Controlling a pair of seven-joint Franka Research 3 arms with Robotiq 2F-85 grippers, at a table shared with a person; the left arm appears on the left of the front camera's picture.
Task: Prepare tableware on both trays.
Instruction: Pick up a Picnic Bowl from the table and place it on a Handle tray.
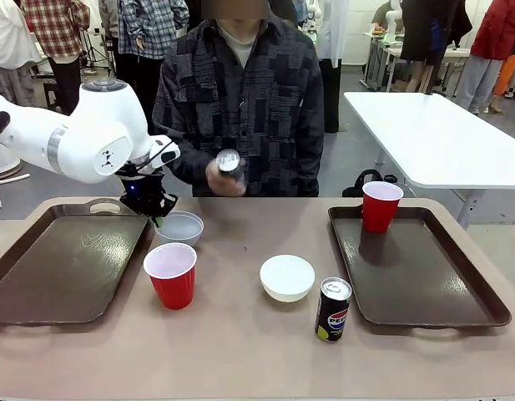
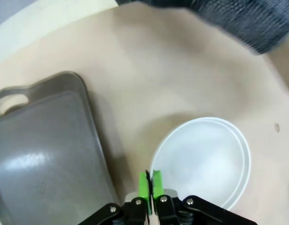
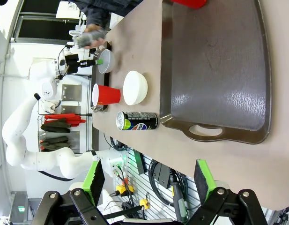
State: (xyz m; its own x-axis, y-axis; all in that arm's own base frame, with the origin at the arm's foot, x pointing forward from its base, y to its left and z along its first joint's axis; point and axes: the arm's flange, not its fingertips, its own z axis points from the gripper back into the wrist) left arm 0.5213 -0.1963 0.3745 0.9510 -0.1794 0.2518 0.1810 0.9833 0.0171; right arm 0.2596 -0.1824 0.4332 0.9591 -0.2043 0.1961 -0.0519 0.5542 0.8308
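Observation:
My left gripper (image 1: 154,210) (image 2: 150,183) is shut on the left rim of a small white bowl (image 1: 180,227) (image 2: 205,159), which rests on the table beside the left tray (image 1: 65,263) (image 2: 46,150). On the table stand a red cup (image 1: 170,274), a second white bowl (image 1: 287,277) and a Pepsi can (image 1: 333,309). Another red cup (image 1: 381,205) stands on the far corner of the right tray (image 1: 424,276) (image 3: 214,70). The person's hand holds a slim can (image 1: 229,162) above the far edge. My right gripper (image 3: 149,183) hangs open off the table, beyond the tray's handle.
The person stands close at the far side, with arms over the table edge. The left tray's surface is bare, and the right tray is bare apart from its cup. A white table (image 1: 441,134) stands behind at the right.

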